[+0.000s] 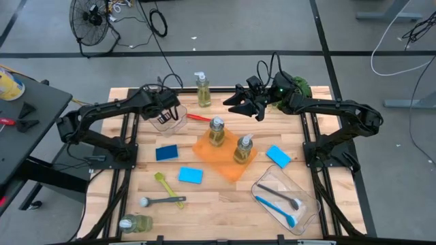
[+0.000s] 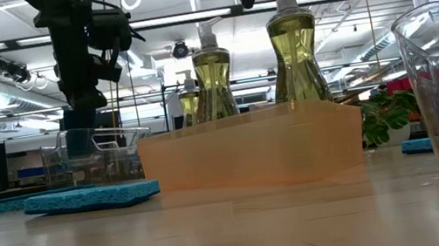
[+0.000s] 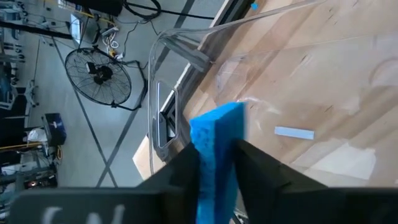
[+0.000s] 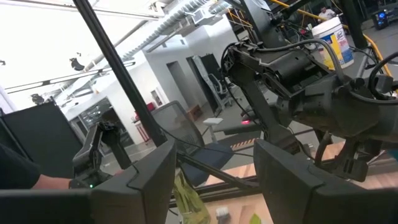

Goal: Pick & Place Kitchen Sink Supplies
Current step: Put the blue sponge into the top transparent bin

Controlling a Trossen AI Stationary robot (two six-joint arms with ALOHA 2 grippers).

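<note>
1. Pinching a blue sponge (image 3: 216, 155) between its two dark fingers, the left gripper (image 1: 165, 113) hung over a clear bin (image 1: 170, 121) at the table's far left; the sponge stood on edge, bright blue and rough-textured.
2. Spread and holding nothing, the right gripper (image 1: 240, 103) hovered above the far middle of the table (image 1: 204, 204).
3. Two pump bottles (image 1: 216, 132) of yellowish soap stood upright in an orange tray (image 1: 225, 162).
4. More blue sponges (image 1: 191, 175) lay flat on the wood nearby.
</note>
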